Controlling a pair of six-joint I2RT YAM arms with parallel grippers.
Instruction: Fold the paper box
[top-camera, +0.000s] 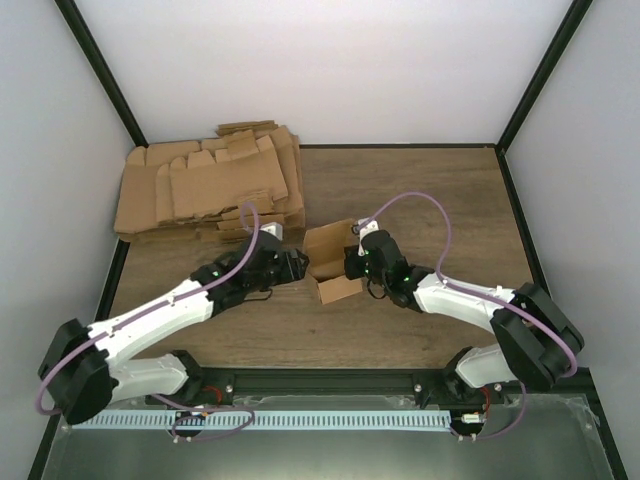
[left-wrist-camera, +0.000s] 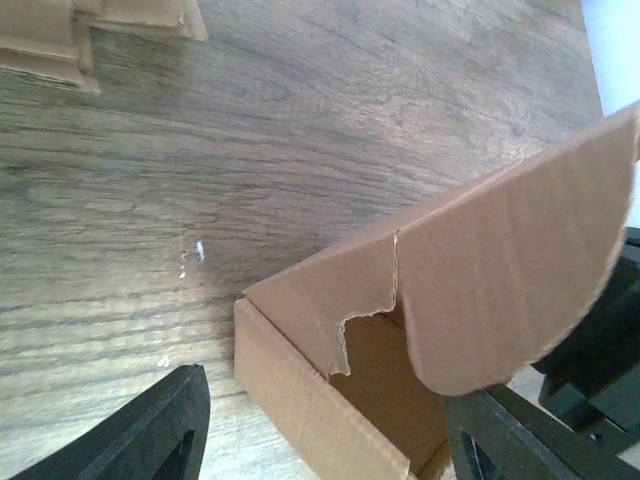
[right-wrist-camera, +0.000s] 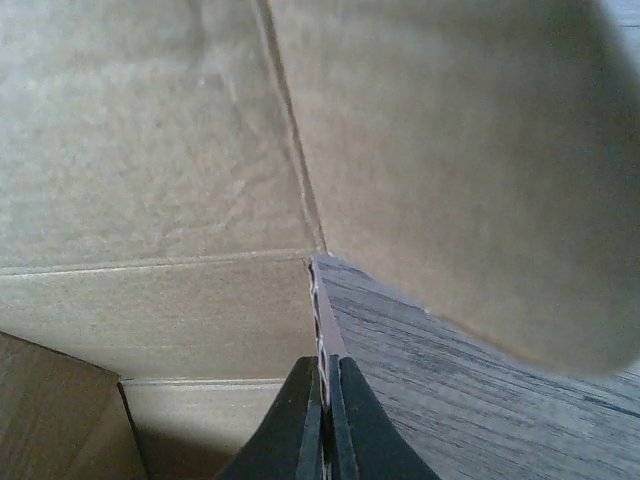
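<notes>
The paper box (top-camera: 330, 260) is a small brown carton, half formed and open on top, in the middle of the table. My right gripper (top-camera: 353, 262) is shut on the thin edge of the box's right wall (right-wrist-camera: 322, 320), seen end-on between the fingertips in the right wrist view. My left gripper (top-camera: 297, 265) is open, just left of the box. In the left wrist view the box's near corner (left-wrist-camera: 300, 400) lies between the two spread fingers (left-wrist-camera: 150, 430), with a rounded flap (left-wrist-camera: 510, 270) standing up above the open inside.
A big untidy pile of flat cardboard blanks (top-camera: 205, 185) lies at the back left, its corner also in the left wrist view (left-wrist-camera: 60, 40). Dark frame posts and white walls bound the wooden table (top-camera: 440, 200).
</notes>
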